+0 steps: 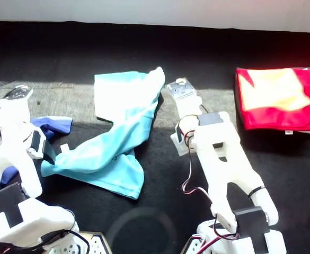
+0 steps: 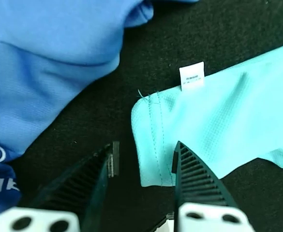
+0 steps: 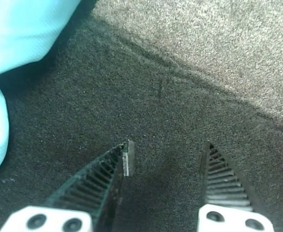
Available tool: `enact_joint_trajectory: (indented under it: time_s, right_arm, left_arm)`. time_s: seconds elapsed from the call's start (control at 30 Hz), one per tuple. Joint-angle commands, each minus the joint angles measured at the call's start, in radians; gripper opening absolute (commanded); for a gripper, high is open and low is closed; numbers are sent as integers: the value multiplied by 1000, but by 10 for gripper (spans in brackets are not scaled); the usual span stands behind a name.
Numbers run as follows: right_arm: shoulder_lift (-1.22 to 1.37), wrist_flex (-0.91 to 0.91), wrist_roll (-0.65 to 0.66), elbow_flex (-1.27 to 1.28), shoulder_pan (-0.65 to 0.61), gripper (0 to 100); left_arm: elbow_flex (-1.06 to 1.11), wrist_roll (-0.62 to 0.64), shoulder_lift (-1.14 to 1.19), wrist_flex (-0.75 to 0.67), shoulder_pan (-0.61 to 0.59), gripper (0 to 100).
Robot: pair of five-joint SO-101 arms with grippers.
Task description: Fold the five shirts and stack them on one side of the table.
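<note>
the left gripper point(image 2: 146, 147) is held apart astride a hemmed corner of the teal shirt point(image 2: 218, 121), which is spread unfolded at the high view's centre left, the right gripper point(image 3: 168, 144) is likewise parted over the black table cover point(image 3: 180, 96), so this shirt's fold is judged barely begun and closing on that corner is called for next.

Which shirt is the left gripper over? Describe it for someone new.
On the black table, look at the middle. The crumpled turquoise mesh shirt sprawls there unfolded, unlike the folded red shirt on the right side and the darker blue shirt beside the left gripper.
</note>
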Motion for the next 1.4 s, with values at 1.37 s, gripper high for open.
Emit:
enact_joint_trajectory:
  time_s: [1.37]
  right_arm:
    - [10,148,-8,-265,-7,228]
  left_arm:
    - [38,107,255,-144,85,188]
